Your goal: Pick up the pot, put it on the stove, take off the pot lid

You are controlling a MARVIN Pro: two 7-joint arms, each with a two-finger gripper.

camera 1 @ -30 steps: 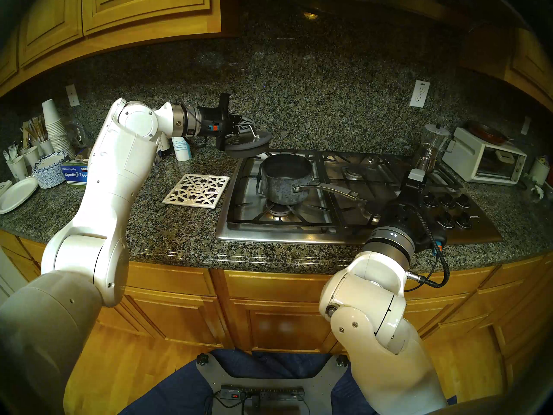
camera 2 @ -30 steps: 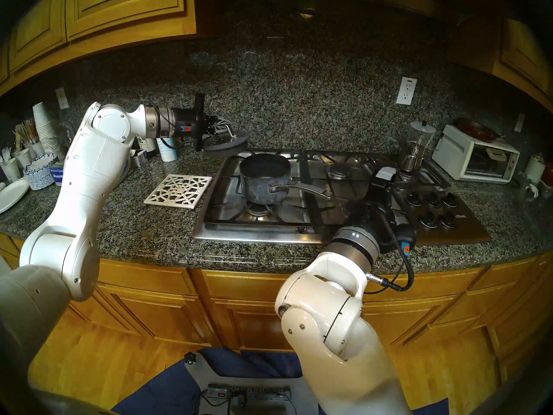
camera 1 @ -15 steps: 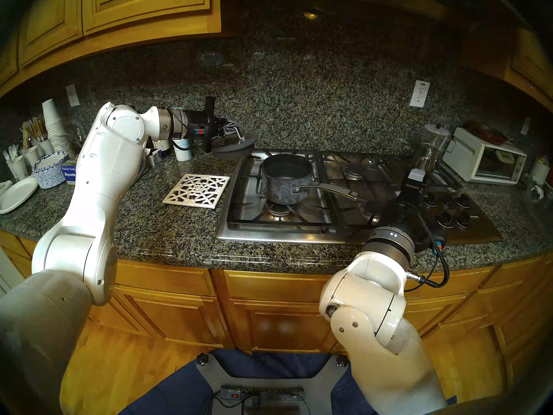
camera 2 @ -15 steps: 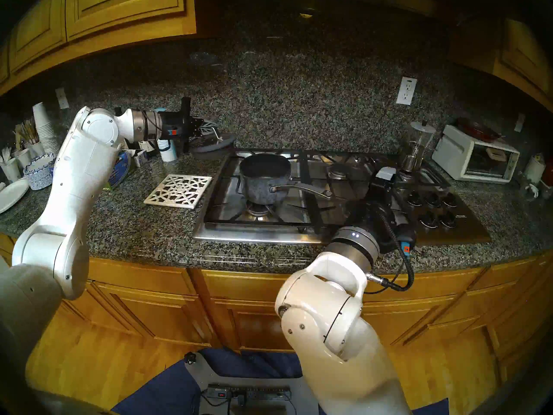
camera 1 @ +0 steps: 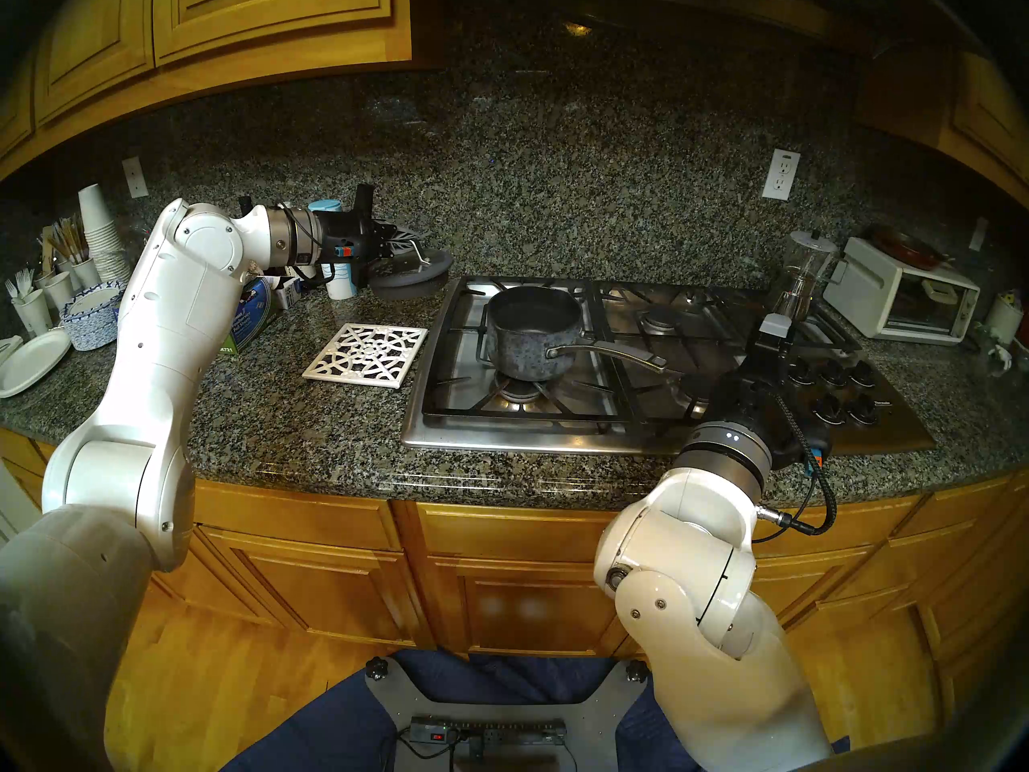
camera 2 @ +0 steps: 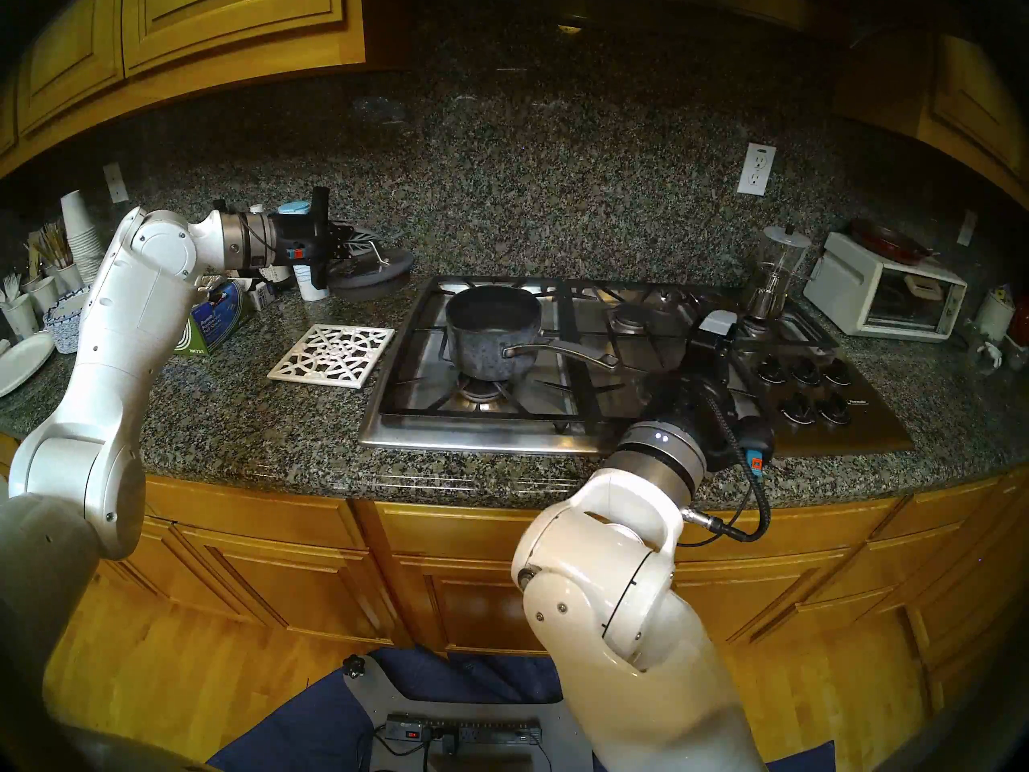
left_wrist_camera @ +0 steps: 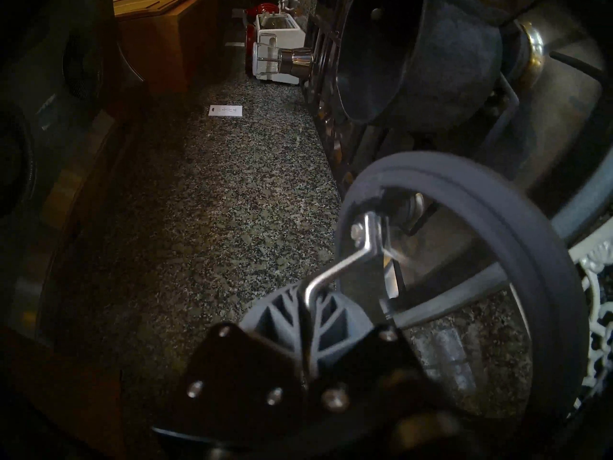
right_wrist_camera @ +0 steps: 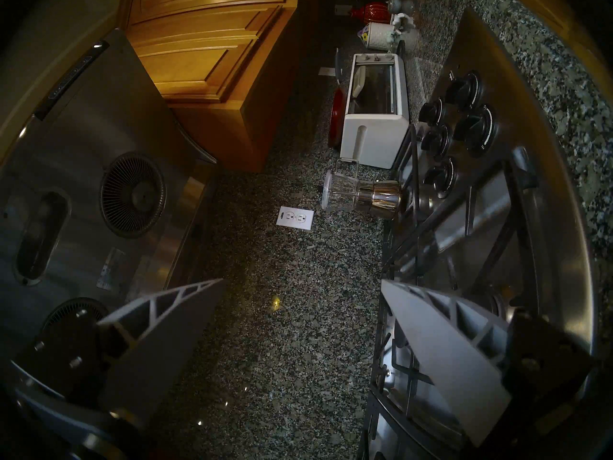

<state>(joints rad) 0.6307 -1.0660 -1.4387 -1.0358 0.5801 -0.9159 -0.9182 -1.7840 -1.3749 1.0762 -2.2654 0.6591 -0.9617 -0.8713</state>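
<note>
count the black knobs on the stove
5 knobs, all at the stove right end: three in the back row, two in front. None seems hidden.

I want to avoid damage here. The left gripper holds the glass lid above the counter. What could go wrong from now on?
1. The left gripper pinches only the thin wire handle of the lid, so the lid could swing or slip and break on the counter.
2. The lid hangs near the paper cup and could knock it over.
3. The trivet sits just below; lowering carelessly may land the lid half on it.
</note>
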